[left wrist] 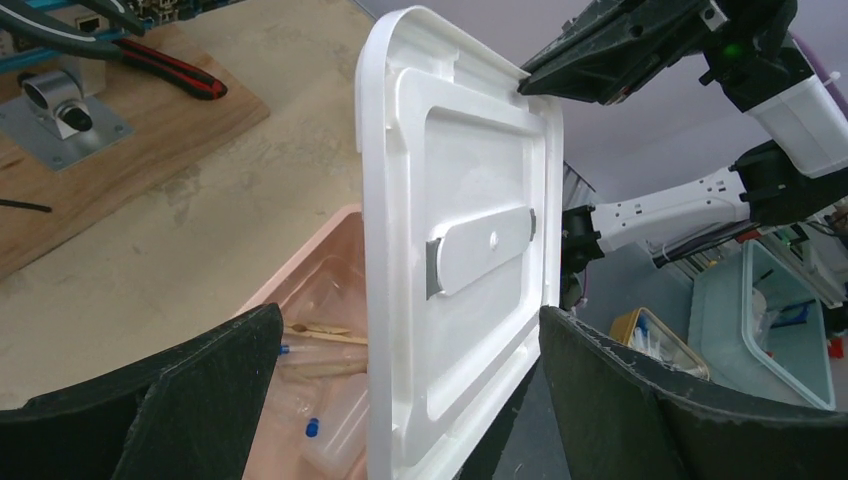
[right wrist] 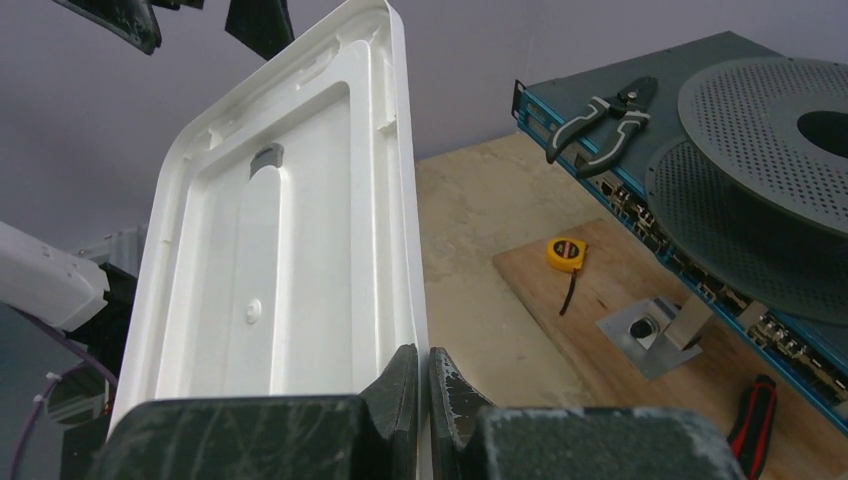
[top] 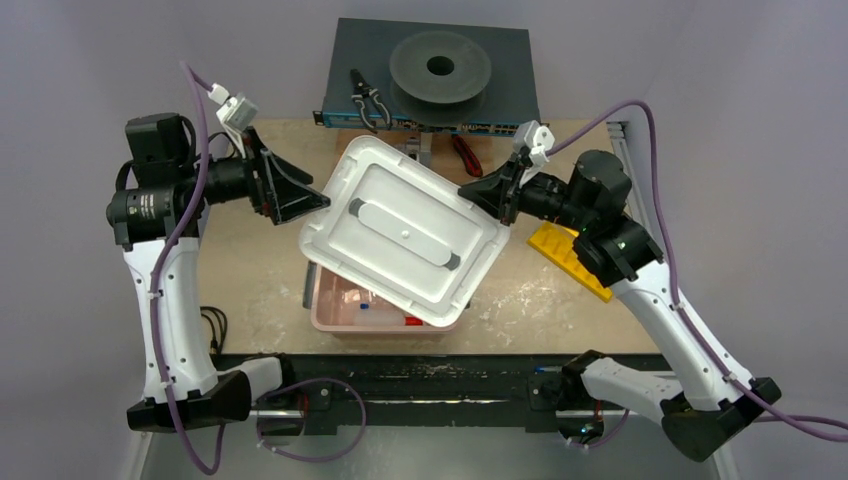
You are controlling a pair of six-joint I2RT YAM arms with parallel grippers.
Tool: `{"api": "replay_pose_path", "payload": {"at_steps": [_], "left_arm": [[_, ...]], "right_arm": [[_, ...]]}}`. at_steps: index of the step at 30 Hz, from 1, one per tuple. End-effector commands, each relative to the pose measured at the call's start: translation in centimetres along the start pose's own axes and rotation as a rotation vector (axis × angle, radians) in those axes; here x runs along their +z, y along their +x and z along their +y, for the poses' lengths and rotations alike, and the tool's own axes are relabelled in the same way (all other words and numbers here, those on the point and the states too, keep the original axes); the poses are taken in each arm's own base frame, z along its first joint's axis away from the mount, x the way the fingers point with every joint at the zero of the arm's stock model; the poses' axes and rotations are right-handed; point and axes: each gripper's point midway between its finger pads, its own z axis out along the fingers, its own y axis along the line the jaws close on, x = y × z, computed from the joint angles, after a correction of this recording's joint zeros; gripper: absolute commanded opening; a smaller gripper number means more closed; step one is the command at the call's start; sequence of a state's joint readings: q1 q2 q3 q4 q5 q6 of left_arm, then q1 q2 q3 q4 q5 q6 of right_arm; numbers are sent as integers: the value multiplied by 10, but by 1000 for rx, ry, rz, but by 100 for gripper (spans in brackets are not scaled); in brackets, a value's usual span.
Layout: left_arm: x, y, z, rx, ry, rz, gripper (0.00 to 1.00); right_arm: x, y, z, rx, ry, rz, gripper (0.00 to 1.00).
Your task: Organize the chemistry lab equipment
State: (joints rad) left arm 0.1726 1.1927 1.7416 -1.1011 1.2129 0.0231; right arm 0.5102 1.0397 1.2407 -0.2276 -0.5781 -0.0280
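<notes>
A white lid (top: 405, 230) hangs tilted over the pink bin (top: 325, 318). My right gripper (top: 466, 190) is shut on the lid's far right rim; in the right wrist view the fingertips (right wrist: 422, 365) pinch that thin edge of the lid (right wrist: 290, 250). My left gripper (top: 322, 202) stands open at the lid's left corner. In the left wrist view the lid (left wrist: 460, 200) runs between its spread fingers (left wrist: 410, 312). Inside the bin (left wrist: 300, 275) lie wooden sticks (left wrist: 320, 332), a blue-capped tube (left wrist: 312, 427) and a translucent bottle (left wrist: 340, 425). A red cap (top: 412, 321) shows under the lid's near edge.
A dark box carrying a grey spool (top: 440, 68) and pliers (top: 365, 100) stands at the back. A red-handled tool (top: 467, 155) and a yellow tape measure (right wrist: 566, 253) lie on the wooden board. A yellow block (top: 570, 258) sits under the right arm.
</notes>
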Motion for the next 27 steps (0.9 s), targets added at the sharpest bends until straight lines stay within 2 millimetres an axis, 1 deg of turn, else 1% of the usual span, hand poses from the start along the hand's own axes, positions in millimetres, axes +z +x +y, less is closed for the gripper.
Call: {"api": "replay_pose_path", "payload": {"at_steps": [1,3,5,6,7,11,13,16,18,19,20,21,22,23,25,27], "left_arm": [[4,16,-7,17,68,27,100],[6,25,-4,4,71,46,100],[8,32,-5,-11,92,60,99],[9,34,-7,-15,108,67,94],[10,37,-9,-16,122,74,88],[9,36,-15,22,136,88,51],[8,36,-16,40,124,93,36],[5,38,-17,64,109,99,19],[4,40,-18,81,105,103,10],[3,41,-19,89,102,106,6],[2,42,-20,100,101,106,2],[2,42,-21,115,100,106,0],[1,42,-21,133,96,106,0],[0,41,-22,160,92,103,0],[-2,38,-22,233,64,91,0],[-7,31,-21,377,-1,64,0]], "right_arm": [[-2,-54,13,-92,-46,-145,0],[2,-54,15,-90,-57,-147,0],[7,-54,17,-90,-66,-144,0],[10,-53,19,-89,-72,-140,0],[13,-52,20,-89,-73,-137,0],[24,-46,27,-85,-94,-119,0],[26,-43,29,-87,-95,-113,0],[27,-39,27,-83,-80,-108,0],[26,-39,26,-79,-70,-110,0],[25,-40,25,-75,-63,-110,5],[25,-41,24,-70,-53,-108,13],[24,-43,22,-66,-43,-107,28],[24,-44,21,-62,-35,-104,43],[23,-47,22,-50,-37,-105,54],[23,-51,21,7,-20,-111,66],[24,-56,19,58,-2,-137,75]]}}
